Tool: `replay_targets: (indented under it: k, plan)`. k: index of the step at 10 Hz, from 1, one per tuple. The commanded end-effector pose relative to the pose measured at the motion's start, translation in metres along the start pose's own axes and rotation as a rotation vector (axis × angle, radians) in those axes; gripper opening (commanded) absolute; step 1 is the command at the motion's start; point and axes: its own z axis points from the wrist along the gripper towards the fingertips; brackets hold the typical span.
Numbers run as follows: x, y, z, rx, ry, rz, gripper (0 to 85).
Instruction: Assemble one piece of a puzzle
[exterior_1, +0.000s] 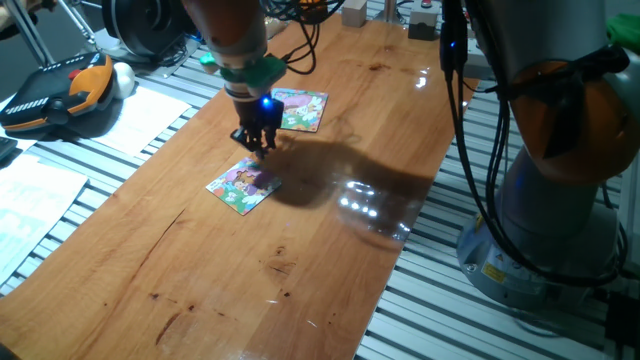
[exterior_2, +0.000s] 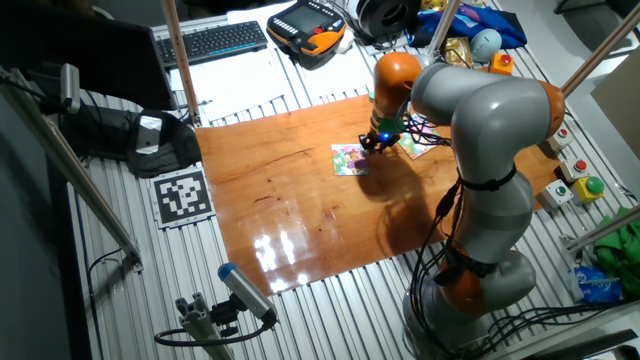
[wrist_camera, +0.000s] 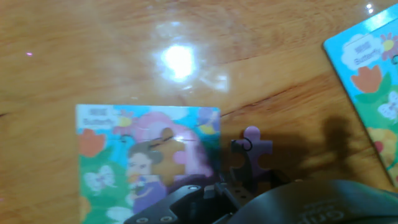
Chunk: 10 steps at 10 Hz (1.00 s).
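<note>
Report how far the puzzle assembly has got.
Not finished. The piece is held above the wood just beside the puzzle, not seated, and a piece-shaped gap shows in the picture. The end effector grips the piece. Left: fit the piece into the gap.

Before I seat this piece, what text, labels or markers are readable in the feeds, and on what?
puzzle: small lettering in top left corner, too blurred to read.
second board: a line that may read "Butterfly", blurred.
marker sheet: black-and-white square code, no words.
piece: no text.
</note>
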Motion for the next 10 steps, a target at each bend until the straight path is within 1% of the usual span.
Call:
replay_targets:
  k: [1, 4, 5, 8, 10]
  plan:
    - [0.001, 0.006, 0.002, -0.004, -0.002, 0.004, 0.0]
    - [0.0, 0.02, 0.007, -0.007, -0.014, 0.014, 0.0]
    - [0.001, 0.022, 0.01, -0.013, -0.012, 0.016, 0.0]
    - [0.0, 0.034, 0.018, -0.022, -0.019, 0.031, 0.0]
    - [-0.001, 0.038, 0.02, -0.03, -0.018, 0.037, 0.0]
